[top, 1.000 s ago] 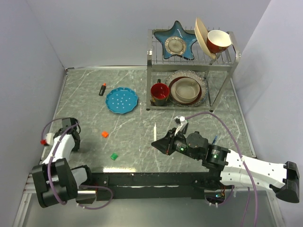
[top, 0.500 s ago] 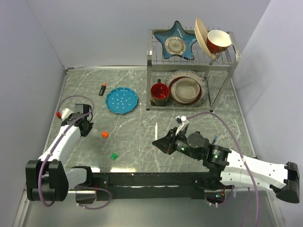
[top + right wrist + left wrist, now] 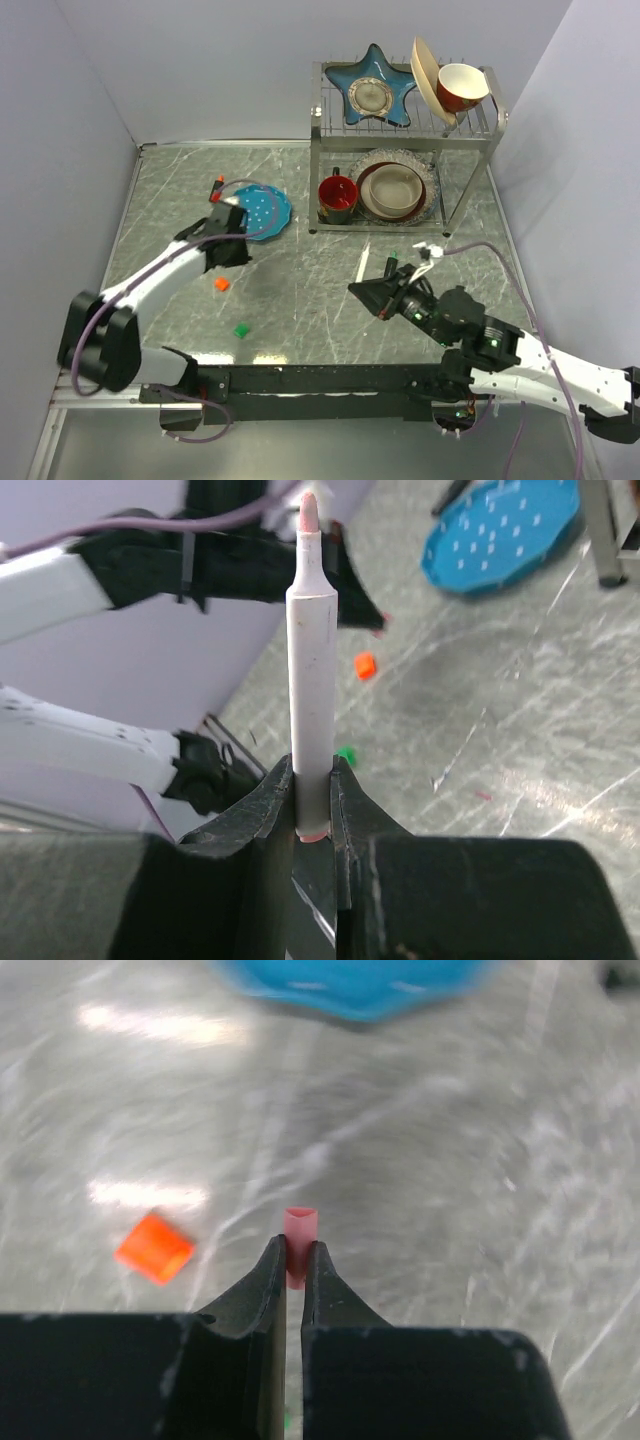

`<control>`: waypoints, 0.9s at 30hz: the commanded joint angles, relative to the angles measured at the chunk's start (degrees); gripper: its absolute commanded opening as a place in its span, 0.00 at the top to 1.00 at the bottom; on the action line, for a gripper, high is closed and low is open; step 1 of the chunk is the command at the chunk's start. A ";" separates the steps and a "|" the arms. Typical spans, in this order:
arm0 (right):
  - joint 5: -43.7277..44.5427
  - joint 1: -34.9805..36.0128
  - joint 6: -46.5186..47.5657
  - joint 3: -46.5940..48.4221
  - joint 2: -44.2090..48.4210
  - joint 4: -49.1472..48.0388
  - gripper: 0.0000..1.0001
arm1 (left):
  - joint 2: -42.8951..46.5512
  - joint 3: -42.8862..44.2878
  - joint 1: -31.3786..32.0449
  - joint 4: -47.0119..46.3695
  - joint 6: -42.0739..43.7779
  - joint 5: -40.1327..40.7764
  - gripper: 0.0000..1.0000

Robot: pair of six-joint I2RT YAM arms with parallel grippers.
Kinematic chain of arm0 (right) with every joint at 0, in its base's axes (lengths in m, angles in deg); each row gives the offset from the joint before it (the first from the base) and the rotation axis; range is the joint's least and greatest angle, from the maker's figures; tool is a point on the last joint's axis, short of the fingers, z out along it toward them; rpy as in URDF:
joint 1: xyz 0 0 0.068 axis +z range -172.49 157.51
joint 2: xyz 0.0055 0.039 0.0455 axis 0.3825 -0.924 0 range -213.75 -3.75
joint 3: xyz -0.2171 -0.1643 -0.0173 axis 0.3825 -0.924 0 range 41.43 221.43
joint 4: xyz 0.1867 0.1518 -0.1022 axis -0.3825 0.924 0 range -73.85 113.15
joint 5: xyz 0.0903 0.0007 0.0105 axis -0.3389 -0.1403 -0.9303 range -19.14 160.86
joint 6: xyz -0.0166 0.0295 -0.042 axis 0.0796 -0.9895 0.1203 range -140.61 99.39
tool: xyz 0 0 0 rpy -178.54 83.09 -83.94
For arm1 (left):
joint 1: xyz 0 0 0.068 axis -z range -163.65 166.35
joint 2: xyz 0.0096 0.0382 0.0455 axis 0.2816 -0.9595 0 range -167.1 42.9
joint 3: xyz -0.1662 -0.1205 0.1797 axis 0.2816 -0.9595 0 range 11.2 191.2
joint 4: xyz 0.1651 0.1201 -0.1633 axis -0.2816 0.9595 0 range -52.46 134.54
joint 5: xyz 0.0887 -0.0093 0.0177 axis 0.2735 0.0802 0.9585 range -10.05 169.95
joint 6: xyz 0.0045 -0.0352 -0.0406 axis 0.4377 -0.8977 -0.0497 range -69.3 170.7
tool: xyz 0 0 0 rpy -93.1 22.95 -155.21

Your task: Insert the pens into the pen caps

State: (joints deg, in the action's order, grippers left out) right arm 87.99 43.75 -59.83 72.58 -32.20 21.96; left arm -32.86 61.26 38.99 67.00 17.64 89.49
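Left gripper (image 3: 294, 1252) clamps a tiny pink-red plastic cap (image 3: 300, 1224), right gripper (image 3: 312, 780) a thin white pen (image 3: 308, 650), the pair not yet joined.

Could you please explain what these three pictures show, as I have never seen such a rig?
A left arm and a right arm, both robots, are bolted to a table. One picture looks down from above; the other two come from cameras on the wrists. The left gripper pinches a pink cap; the right gripper holds a white pen. On the table lie an orange cap, a green cap, a blue plate and a black marker; a dish rack stands behind.
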 commanded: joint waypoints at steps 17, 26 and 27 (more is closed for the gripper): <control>6.87 0.12 0.99 3.29 8.67 7.82 1.00 | -9.14 -0.13 23.16 -1.76 48.25 -9.62 0.96; 8.45 0.21 1.43 3.82 11.48 11.16 1.00 | -13.87 -2.61 23.60 -2.47 55.56 -10.59 0.94; 8.36 0.21 1.43 3.91 11.48 11.16 1.00 | -14.40 -2.25 23.68 -1.60 55.47 -11.03 0.92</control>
State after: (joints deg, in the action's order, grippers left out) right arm 94.37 43.75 -59.07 73.39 -21.40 32.51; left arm -44.84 58.88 62.24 66.03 69.44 80.66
